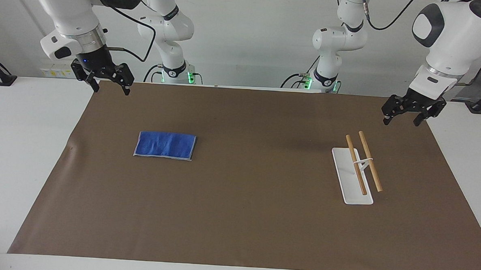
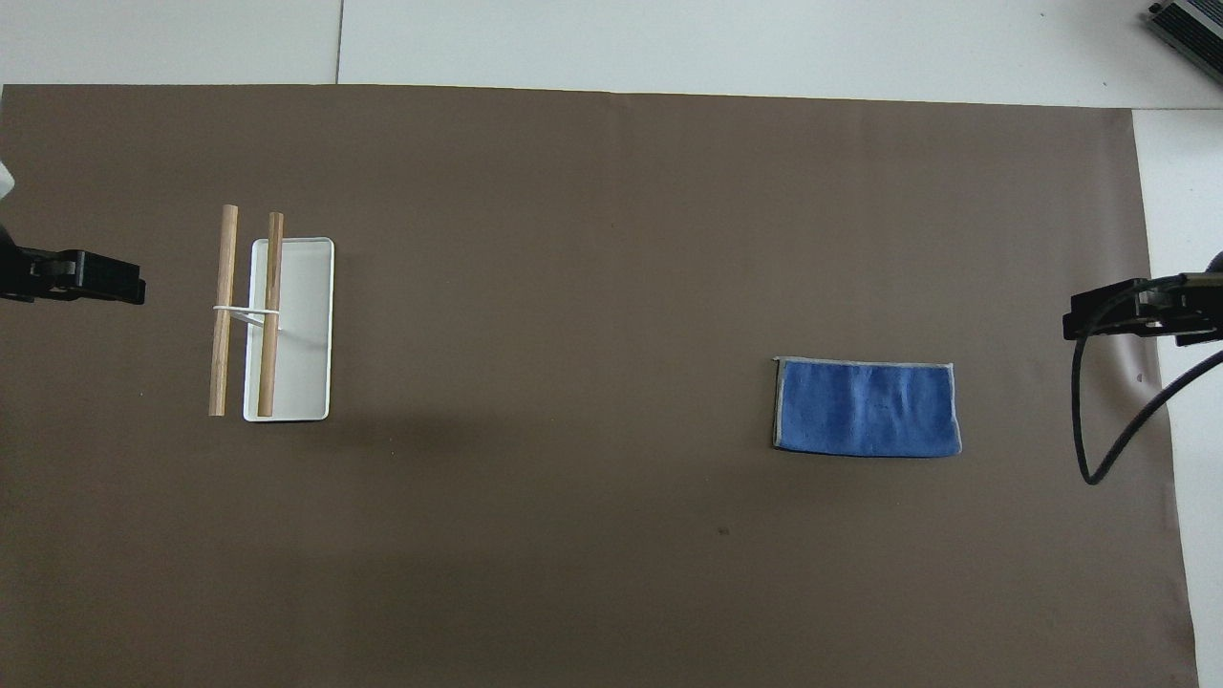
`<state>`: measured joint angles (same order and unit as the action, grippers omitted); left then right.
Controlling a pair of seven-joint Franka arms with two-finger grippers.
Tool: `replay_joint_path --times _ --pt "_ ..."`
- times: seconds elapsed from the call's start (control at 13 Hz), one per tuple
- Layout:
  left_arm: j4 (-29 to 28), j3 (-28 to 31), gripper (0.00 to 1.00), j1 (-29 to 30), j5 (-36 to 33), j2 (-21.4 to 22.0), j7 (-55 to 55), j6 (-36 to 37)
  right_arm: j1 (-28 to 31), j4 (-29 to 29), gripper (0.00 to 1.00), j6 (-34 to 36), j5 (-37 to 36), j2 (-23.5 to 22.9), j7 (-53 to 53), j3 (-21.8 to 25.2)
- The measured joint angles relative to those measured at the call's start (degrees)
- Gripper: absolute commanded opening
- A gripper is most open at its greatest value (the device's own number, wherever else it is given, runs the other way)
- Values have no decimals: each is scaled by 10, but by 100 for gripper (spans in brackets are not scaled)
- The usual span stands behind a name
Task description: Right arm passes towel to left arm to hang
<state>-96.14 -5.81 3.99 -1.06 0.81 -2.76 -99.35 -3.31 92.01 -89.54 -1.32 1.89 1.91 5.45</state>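
You have the towel lying flat on the brown mat, folded into a neat rectangle, toward the right arm's end of the table. Nothing touches it.

Your right arm comes down from the upper corner of the facing view, its wrist bent so the black claw points downward. The right gripper hangs in the air over the mat's edge at that end, well apart from the towel. Its fingers stand spread, with open space between them and nothing held.

Your left arm mirrors that pose at its own end of the table: elbow high, wrist angled down. The left gripper hovers over the mat's edge there, its fingers also parted and empty. In the overhead view only the tips of both claws reach in from the sides.

Near the left gripper stands the towel rack: a white tray base resting on the mat with two wooden rods held side by side above it on a thin white support. The rods are bare. The rack and the towel are well apart, each at its own end of the mat.
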Motion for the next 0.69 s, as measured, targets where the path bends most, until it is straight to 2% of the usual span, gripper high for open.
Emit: replay_joint_path --times 0.69 --pt "0 -11 100 0 0 0 17 0 0 3 100 0 0 0 0 0"
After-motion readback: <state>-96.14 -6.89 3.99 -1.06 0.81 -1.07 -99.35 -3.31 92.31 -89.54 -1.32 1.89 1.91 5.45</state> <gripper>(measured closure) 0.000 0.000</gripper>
